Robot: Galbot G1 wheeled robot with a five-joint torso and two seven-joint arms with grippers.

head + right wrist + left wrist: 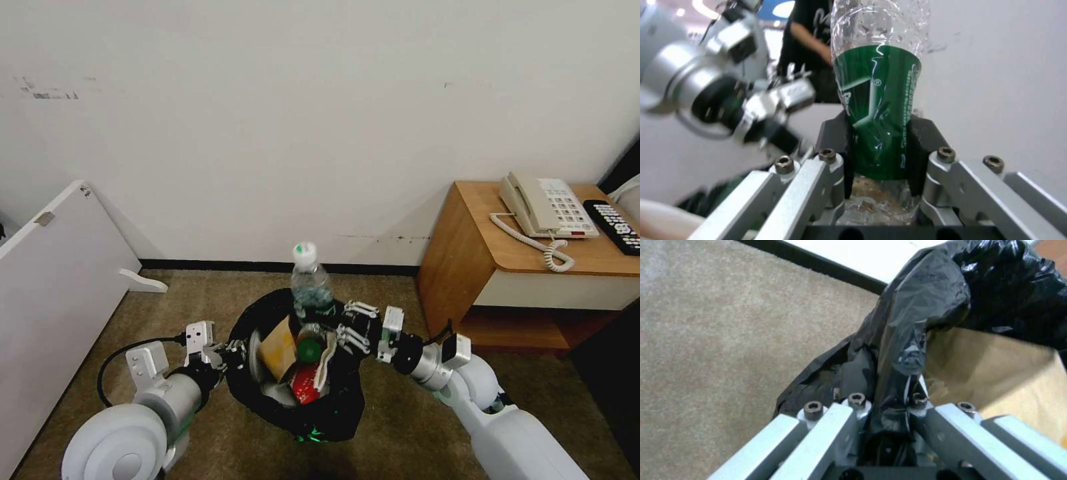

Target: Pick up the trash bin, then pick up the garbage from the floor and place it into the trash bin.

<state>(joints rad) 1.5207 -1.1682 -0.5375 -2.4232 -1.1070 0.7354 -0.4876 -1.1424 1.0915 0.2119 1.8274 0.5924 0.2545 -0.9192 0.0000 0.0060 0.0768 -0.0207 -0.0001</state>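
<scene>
The trash bin [340,400], wrapped in its black bag, stands on the carpet floor [413,427]. My left gripper [235,349] is shut on its near-left rim, and the left wrist view shows the black bag [925,306] pinched in that gripper [889,403]. Inside lie a brown paper bag [277,347] [996,370], a red can [305,385] and a green-capped bottle [308,349]. My right gripper [333,321] [878,150] is shut on a clear green-labelled bottle [311,283] [878,110], held upright over the bin's far rim.
A wooden nightstand [467,253] with a telephone [547,207] and a remote [615,227] stands close at the right. A white board [60,280] leans at the left, with a white piece [143,281] on the floor by the baseboard. The wall is just behind the bin.
</scene>
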